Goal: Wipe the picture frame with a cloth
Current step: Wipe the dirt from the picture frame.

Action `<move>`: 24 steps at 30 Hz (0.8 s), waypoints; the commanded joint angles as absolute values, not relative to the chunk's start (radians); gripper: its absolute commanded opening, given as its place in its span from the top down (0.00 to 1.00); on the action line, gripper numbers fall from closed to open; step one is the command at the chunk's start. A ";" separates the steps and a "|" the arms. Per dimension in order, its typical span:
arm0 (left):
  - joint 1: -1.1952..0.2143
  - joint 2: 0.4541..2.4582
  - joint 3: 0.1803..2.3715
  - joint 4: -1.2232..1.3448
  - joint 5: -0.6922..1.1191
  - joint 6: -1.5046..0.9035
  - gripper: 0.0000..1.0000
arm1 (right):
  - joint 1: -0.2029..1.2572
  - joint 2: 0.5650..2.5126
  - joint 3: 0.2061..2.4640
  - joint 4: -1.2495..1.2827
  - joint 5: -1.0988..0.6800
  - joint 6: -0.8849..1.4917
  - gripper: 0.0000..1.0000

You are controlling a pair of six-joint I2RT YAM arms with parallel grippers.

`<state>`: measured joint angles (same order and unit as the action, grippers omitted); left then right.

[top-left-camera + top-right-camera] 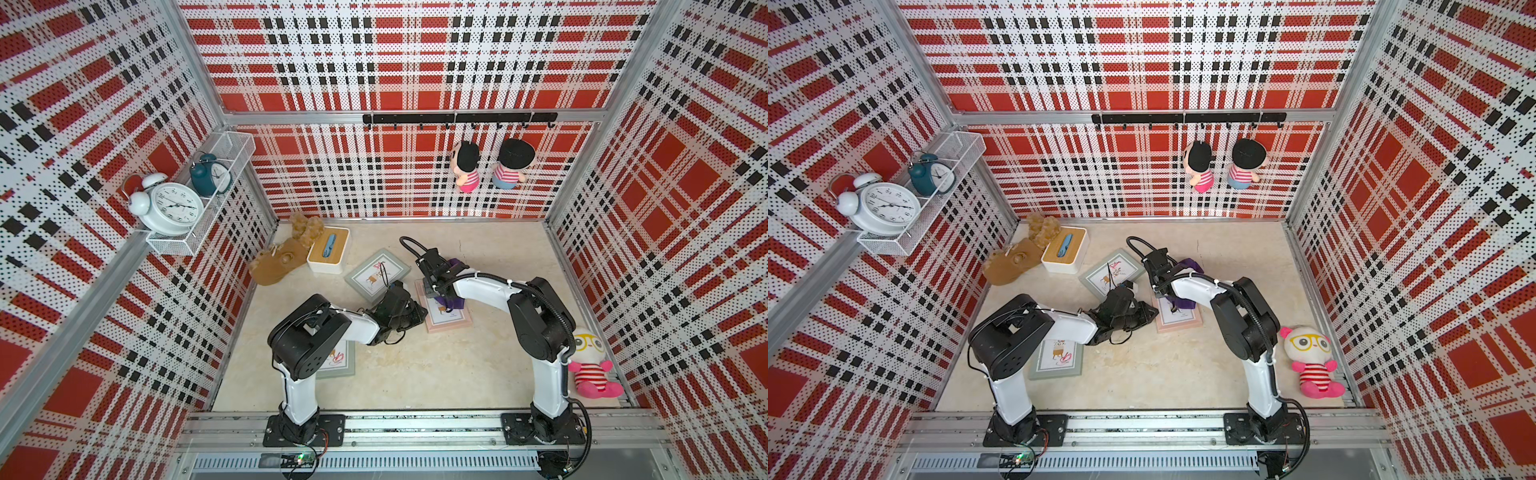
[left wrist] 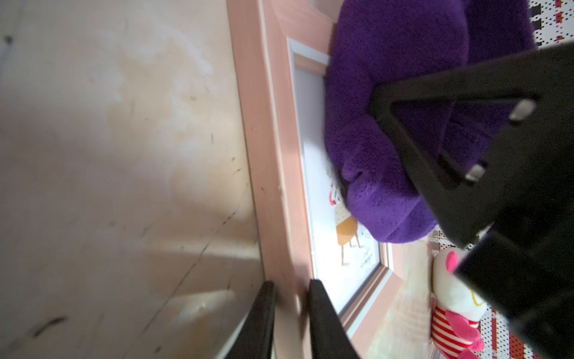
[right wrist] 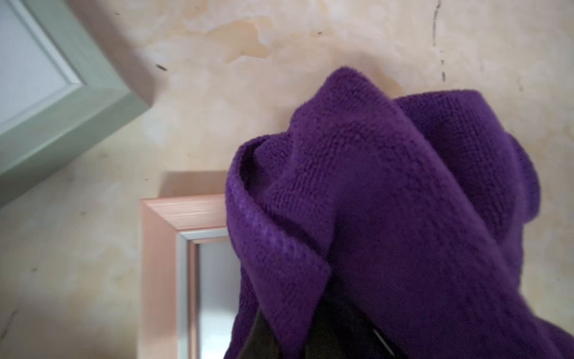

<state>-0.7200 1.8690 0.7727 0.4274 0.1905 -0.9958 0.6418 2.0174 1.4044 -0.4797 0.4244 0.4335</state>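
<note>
Left wrist view first: we see the left gripper clamped on the picture frame. One dark finger sits on the outer side of the frame's pink border and the other on the glass side, with the rail pinched between them. The cloth, deep purple, sits bunched on the glass. It touches the pane and covers much of the printed picture. In the right wrist view, the right gripper is closed on the cloth, whose folds wrap over its dark fingers and hide one far corner of the pink frame. A bare pink corner shows beside the folds. In both top views the picture frame lies flat on the table between the two arms, nearer the right one. The right arm reaches over it from above, and the cloth shows as a purple patch under the wrist. The left gripper holds the frame's side edge, the one facing the left arm. A green frame lies tilted just beyond, close to the pink one but apart from it. A second green frame lies partly under the left arm. A pink plush toy sits by the right wall, well apart from the work.
</note>
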 commanded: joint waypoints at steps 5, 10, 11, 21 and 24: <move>-0.739 1.900 0.738 0.293 0.218 -1.003 0.77 | 0.680 2.045 1.374 -0.455 0.216 0.367 0.98; -0.738 1.904 0.736 0.291 0.215 -1.007 0.78 | 0.668 2.013 1.307 -0.411 0.184 0.398 0.98; -0.738 1.903 0.735 0.291 0.215 -1.008 0.78 | 0.645 2.016 1.307 -0.431 0.230 0.406 0.98; -0.738 1.905 0.732 0.292 0.205 -1.009 0.78 | 0.721 2.019 1.328 -0.449 0.213 0.318 0.98; -0.735 1.903 0.727 0.290 0.196 -1.011 0.79 | 0.731 1.981 1.259 -0.368 0.081 0.360 0.98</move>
